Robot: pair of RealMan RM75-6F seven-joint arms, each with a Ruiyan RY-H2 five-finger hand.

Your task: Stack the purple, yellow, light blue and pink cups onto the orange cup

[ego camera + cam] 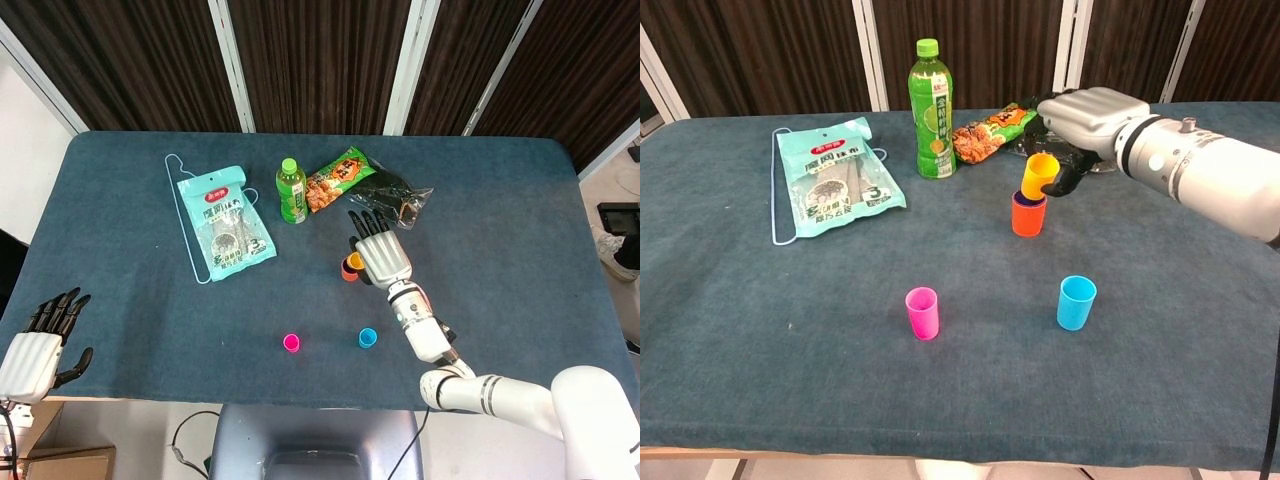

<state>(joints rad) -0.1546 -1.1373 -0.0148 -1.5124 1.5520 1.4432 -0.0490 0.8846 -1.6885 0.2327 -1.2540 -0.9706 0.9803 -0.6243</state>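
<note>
Bottle [931,108] stands between mask pack [836,177] and snack bag [992,130].

Yellow cup [1038,175] tilted over orange cup [1028,217], pink cup [923,313], light blue cup [1076,303] apart

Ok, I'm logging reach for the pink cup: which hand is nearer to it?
Right. The right hand holds the yellow cup above the orange cup, beyond the pink cup. The left hand hangs off the table's near-left corner, farther away.

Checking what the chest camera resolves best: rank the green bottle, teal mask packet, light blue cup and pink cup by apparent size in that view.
1. teal mask packet
2. green bottle
3. light blue cup and pink cup: they look alike, so no ranking between them.
</note>
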